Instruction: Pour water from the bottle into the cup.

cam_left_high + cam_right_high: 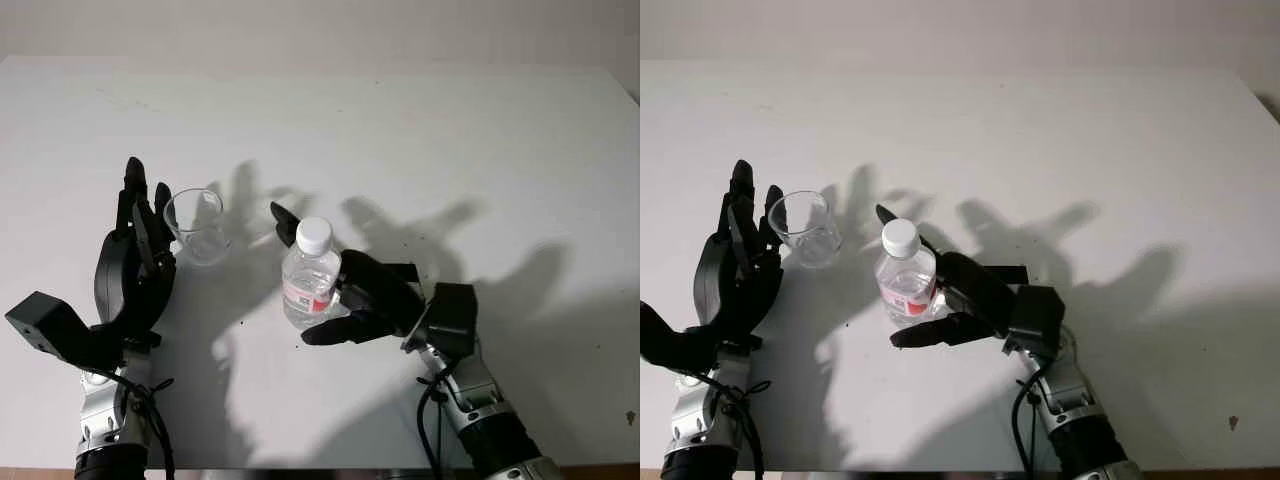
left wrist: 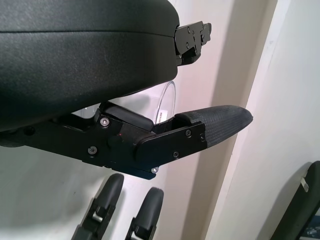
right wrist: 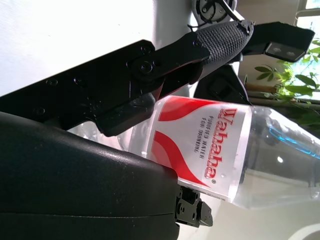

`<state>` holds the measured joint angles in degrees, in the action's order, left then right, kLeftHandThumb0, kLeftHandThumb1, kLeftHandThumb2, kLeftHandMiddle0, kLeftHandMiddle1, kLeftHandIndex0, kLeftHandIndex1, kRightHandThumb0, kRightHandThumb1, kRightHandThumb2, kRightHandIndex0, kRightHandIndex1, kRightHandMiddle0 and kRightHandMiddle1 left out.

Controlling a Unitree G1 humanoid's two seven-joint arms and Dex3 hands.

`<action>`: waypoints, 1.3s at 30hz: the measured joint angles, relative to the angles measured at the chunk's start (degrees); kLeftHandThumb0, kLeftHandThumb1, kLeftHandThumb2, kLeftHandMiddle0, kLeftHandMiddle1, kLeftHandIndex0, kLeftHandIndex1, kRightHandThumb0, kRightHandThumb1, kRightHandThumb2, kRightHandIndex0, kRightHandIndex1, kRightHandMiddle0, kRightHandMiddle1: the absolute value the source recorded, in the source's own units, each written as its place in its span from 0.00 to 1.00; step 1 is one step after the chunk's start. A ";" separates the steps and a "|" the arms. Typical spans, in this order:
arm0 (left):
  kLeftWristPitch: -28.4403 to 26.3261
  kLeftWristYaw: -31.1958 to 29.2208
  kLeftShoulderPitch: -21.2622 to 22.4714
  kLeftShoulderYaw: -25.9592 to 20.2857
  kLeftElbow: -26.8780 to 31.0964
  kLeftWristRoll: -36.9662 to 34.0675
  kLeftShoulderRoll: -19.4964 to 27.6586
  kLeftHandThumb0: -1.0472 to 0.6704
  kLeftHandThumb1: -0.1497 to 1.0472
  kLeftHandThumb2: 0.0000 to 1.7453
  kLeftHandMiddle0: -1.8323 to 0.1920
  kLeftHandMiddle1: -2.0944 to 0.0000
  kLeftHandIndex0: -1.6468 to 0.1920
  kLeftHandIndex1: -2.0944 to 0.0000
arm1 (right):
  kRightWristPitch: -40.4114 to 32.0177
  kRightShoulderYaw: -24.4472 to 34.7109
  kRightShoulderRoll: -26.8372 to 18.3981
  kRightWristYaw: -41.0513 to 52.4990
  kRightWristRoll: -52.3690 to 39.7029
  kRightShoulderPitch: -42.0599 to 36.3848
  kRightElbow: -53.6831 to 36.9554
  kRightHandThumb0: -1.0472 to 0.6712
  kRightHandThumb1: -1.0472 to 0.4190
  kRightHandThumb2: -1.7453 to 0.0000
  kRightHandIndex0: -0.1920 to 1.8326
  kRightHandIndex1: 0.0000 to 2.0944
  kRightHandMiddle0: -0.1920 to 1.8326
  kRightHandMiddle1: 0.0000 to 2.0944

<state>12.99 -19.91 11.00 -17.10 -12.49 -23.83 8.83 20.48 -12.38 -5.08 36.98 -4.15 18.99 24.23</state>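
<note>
- Has the right hand open around the bottle, with one finger behind it and the other fingers in front, and the label side snug against the palm
- Stands the bottle straight up on the white table, long way pointing up, with the white cap on top
- Looks like a grip that is still open around the bottle, ready to close
- Keeps the left hand open, holding nothing, just beside the cup on the side away from the bottle
- Leaves the clear cup upright, mouth up, near the bottle but not touching it
- Puts the cup to the left of the bottle and a little farther back on the table
- Means, most likely, lifting the bottle and tipping its top to the left, over the cup's mouth
- Has to mind the cap first, since no water can come out with it on
- Gives lots of bare table behind and to the right, far from any edge
- Offers less room between the two hands, so a wide swing there could knock the light cup over
</note>
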 measured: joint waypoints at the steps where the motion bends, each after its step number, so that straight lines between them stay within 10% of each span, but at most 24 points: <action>1: 0.00 0.01 0.00 -0.01 0.00 0.00 0.00 0.17 1.00 0.40 1.00 1.00 1.00 1.00 | 0.03 -0.18 0.59 -0.44 0.17 0.17 0.39 0.05 0.04 0.97 0.00 0.00 0.00 0.00; 9: 0.00 0.25 0.01 -0.02 0.06 -0.08 0.00 0.18 1.00 0.40 1.00 1.00 1.00 1.00 | -0.68 -0.83 2.64 0.66 -1.11 0.37 0.81 0.08 0.06 0.97 0.05 0.03 0.04 0.02; 10: 0.00 0.25 0.01 -0.02 0.06 -0.09 0.00 0.18 1.00 0.40 1.00 1.00 1.00 1.00 | -0.97 -0.79 2.68 0.99 -1.40 0.37 0.76 0.09 0.08 0.97 0.07 0.16 0.08 0.09; 12: 0.00 0.24 0.02 -0.02 0.05 -0.11 0.00 0.18 1.00 0.40 1.00 1.00 1.00 1.00 | -1.61 -0.65 2.79 1.66 -2.28 0.38 0.67 0.13 0.10 0.97 0.01 0.70 0.03 0.64; 15: 0.00 0.24 0.07 -0.02 0.04 -0.14 0.00 0.18 1.00 0.39 1.00 1.00 1.00 1.00 | -2.36 -0.69 2.75 2.61 -2.69 0.40 0.47 0.20 0.12 0.97 0.22 0.97 0.17 0.96; 20: 0.14 0.25 0.21 -0.01 -0.11 -0.10 -0.01 0.17 1.00 0.40 1.00 1.00 1.00 1.00 | -3.02 -1.35 0.80 3.64 -0.88 0.36 -1.01 0.23 0.04 0.96 0.69 1.00 0.55 1.00; 26: 0.30 0.42 0.39 -0.02 -0.38 -0.05 -0.01 0.18 1.00 0.39 1.00 1.00 1.00 1.00 | -3.02 -2.09 -1.27 4.82 0.08 0.35 -3.01 0.27 0.00 0.93 0.95 1.00 0.87 1.00; 39: 0.71 0.32 0.97 -0.18 -0.97 -0.22 -0.01 0.18 1.00 0.39 1.00 1.00 1.00 1.00 | 0.60 -0.64 -0.30 -6.11 3.85 0.59 -1.79 0.34 0.00 0.72 1.00 1.00 1.00 1.00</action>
<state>13.71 -19.59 11.96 -17.28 -13.46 -24.05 8.82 21.07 -13.02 -5.38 30.87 -0.30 19.58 22.44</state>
